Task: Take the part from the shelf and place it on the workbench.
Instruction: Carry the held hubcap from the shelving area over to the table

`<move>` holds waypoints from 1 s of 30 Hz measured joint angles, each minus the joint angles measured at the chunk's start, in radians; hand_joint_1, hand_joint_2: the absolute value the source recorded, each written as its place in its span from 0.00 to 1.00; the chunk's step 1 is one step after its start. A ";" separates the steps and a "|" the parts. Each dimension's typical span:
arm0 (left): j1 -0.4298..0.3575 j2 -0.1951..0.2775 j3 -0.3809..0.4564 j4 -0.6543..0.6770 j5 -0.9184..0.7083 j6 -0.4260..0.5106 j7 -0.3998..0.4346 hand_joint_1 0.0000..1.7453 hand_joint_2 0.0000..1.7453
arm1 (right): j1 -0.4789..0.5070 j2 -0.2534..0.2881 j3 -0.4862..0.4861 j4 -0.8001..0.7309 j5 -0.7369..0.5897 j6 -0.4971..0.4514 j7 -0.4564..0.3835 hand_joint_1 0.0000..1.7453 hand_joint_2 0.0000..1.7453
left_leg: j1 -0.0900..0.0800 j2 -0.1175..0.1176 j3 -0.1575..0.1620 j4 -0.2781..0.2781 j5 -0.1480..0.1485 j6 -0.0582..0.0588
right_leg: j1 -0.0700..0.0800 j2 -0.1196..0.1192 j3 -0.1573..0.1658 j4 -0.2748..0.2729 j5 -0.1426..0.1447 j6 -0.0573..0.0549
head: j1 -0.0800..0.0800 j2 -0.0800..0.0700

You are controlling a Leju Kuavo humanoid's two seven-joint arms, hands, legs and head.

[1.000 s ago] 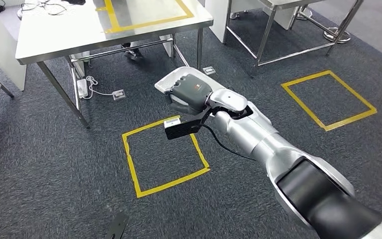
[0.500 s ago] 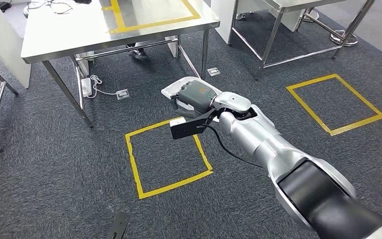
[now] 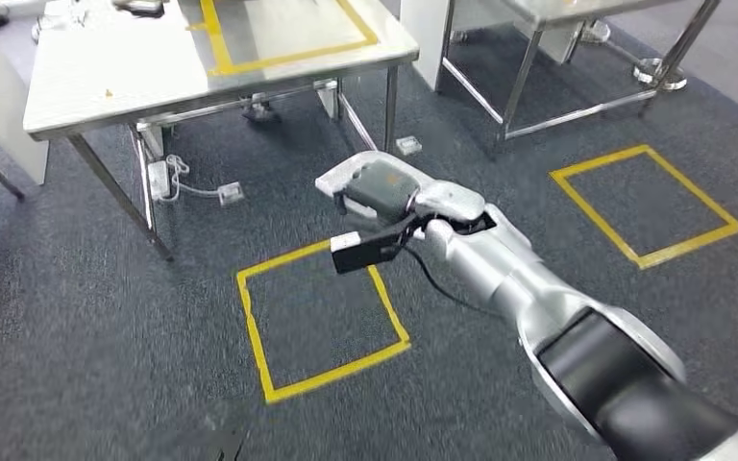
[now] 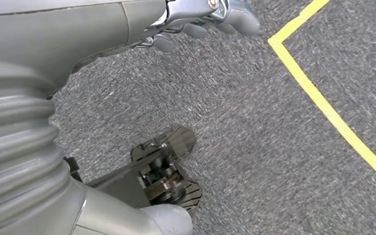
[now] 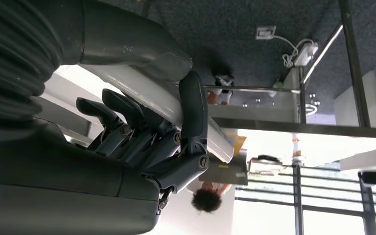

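In the head view, a steel workbench (image 3: 106, 77) with a square of yellow tape on its top fills the upper left of the frame. Under it, a white power strip (image 3: 160, 173) and its cable lie on the dark grey carpet. Lower, left of centre, a yellow tape square (image 3: 250, 317) marks the floor.

At the centre of the frame, the right hand (image 3: 377, 189) holds the part (image 3: 339, 179), a flat, pale, tray-like plate. In the right wrist view, the dark fingers (image 5: 127, 128) curl around one face of the plate and the thumb presses the other, so the plate is clamped through its thickness near one edge.

The part looks rigid, thin and fairly light, with a smooth surface that could slide in the grasp. Held near an edge, it may tip if jolted. A hold closer to its middle would likely be steadier.

Between the hand and the workbench stand the table's front legs and edge, which the plate must be lifted over.

At upper right, a second steel table frame (image 3: 538, 58) stands, and another yellow square (image 3: 644, 202) lies on the carpet.

In the left wrist view, the left hand (image 4: 205, 19) hangs over the carpet, fingers loosely curled around nothing.
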 joint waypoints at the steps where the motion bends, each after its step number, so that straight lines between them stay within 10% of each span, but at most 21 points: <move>1: 0.000 0.000 0.000 0.000 0.000 0.000 -0.001 0.00 1.00 | 0.001 -0.001 0.000 0.000 0.001 -0.001 0.000 1.00 1.00 | 0.001 -0.001 0.004 -0.002 -0.005 0.009 | 0.000 0.000 0.002 0.002 0.000 0.004 | 0.001 0.000; 3: 0.000 -0.001 0.000 -0.001 0.000 0.001 -0.003 0.00 1.00 | 0.001 -0.003 0.000 -0.001 0.001 -0.003 -0.002 1.00 1.00 | 0.005 -0.004 0.019 -0.008 -0.015 0.023 | -0.002 0.000 -0.016 0.044 0.000 0.013 | 0.004 0.000; 7: 0.001 -0.002 0.000 0.000 0.000 0.002 -0.004 0.00 1.00 | 0.017 -0.010 0.000 -0.002 0.001 -0.009 -0.004 1.00 1.00 | 0.007 -0.007 0.054 -0.011 -0.044 0.035 | -0.006 0.000 -0.174 0.267 -0.060 0.028 | 0.008 0.000; 9: 0.004 -0.002 0.000 0.000 -0.001 0.002 -0.004 0.00 1.00 | 0.034 -0.017 0.000 -0.002 0.000 -0.013 -0.005 1.00 1.00 | 0.007 -0.012 0.079 -0.011 -0.063 0.033 | -0.007 -0.001 -0.221 0.282 -0.058 0.027 | 0.009 0.000; 14: 0.005 -0.002 0.000 0.001 -0.002 0.002 -0.004 0.00 1.00 | 0.047 -0.032 0.000 -0.008 0.000 -0.013 -0.007 1.00 1.00 | 0.002 -0.017 0.137 -0.013 -0.119 0.014 | 0.002 -0.003 -0.164 0.008 0.143 0.006 | 0.010 0.000; 19: 0.004 -0.001 0.000 0.000 -0.003 0.002 -0.001 0.00 1.00 | 0.046 -0.036 0.000 -0.028 0.007 -0.010 -0.006 1.00 1.00 | 0.000 -0.010 0.129 0.067 -0.125 -0.014 | -0.002 0.002 -0.115 -0.008 0.127 -0.027 | 0.008 0.000; 24: 0.007 0.000 0.000 0.000 -0.008 0.001 0.002 0.00 1.00 | 0.047 -0.037 0.001 -0.039 0.008 -0.012 -0.010 1.00 1.00 | 0.000 -0.005 -0.039 0.260 -0.212 -0.020 | 0.003 0.004 -0.068 -0.006 0.082 -0.037 | 0.004 0.000; 28: 0.010 0.001 -0.001 0.001 -0.013 0.001 0.000 0.00 1.00 | 0.047 -0.036 0.001 -0.057 -0.009 -0.010 -0.026 1.00 1.00 | -0.009 -0.004 -0.005 0.037 -0.038 0.004 | 0.009 0.006 -0.022 -0.004 0.044 -0.031 | 0.005 0.000; 30: 0.010 0.001 -0.001 0.001 -0.014 0.001 -0.001 0.00 1.00 | 0.044 -0.035 0.002 -0.062 -0.030 0.001 -0.038 1.00 1.00 | -0.015 -0.003 0.010 -0.017 -0.003 0.015 | 0.010 0.007 -0.014 0.000 0.033 -0.021 | 0.005 0.000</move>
